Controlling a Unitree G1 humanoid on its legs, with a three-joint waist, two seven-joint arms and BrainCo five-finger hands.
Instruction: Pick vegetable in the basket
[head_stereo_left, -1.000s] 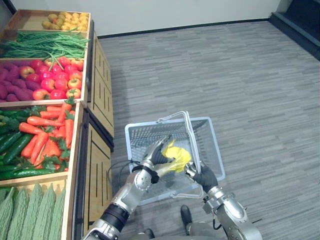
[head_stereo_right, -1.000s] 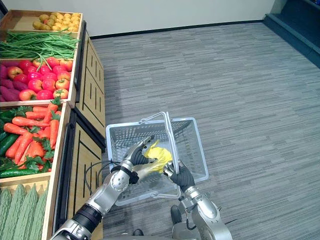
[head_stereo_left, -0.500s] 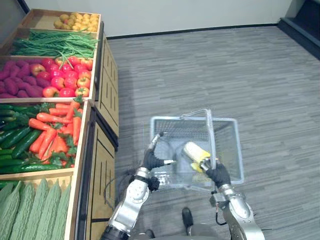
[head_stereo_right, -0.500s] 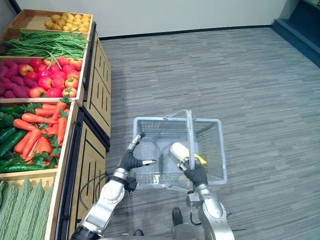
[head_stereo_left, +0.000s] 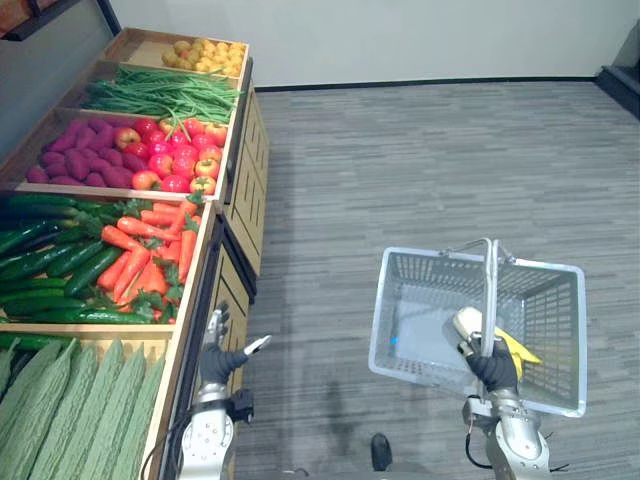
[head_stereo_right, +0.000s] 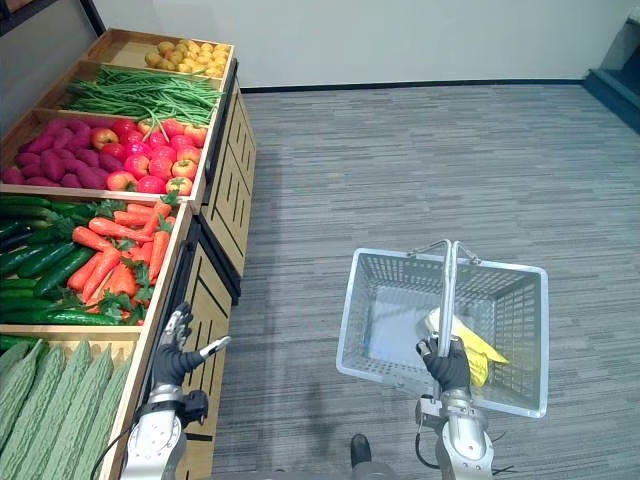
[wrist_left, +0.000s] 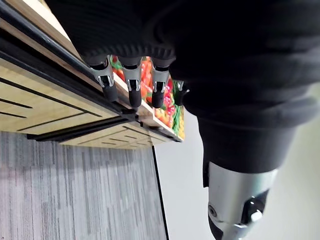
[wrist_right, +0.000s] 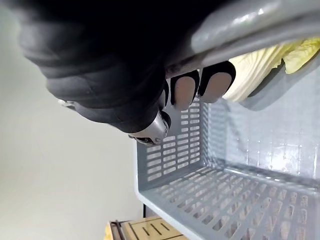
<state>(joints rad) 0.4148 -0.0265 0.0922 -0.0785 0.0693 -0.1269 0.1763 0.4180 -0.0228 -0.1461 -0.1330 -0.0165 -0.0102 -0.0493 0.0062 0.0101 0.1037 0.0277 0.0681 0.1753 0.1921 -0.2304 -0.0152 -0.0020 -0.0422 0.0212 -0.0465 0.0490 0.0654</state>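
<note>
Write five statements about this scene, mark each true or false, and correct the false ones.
1. The right hand grips the basket by its handle. True.
2. The left hand holds a green bean. False: its fingers are open and empty, beside the wooden stand.
3. The basket is empty. False: a corn cob with a yellow husk lies in it.
4. Carrots lie next to cucumbers in the stand. True.
5. The basket rests on the stand. False: it hangs from the right hand above the grey floor.
</note>
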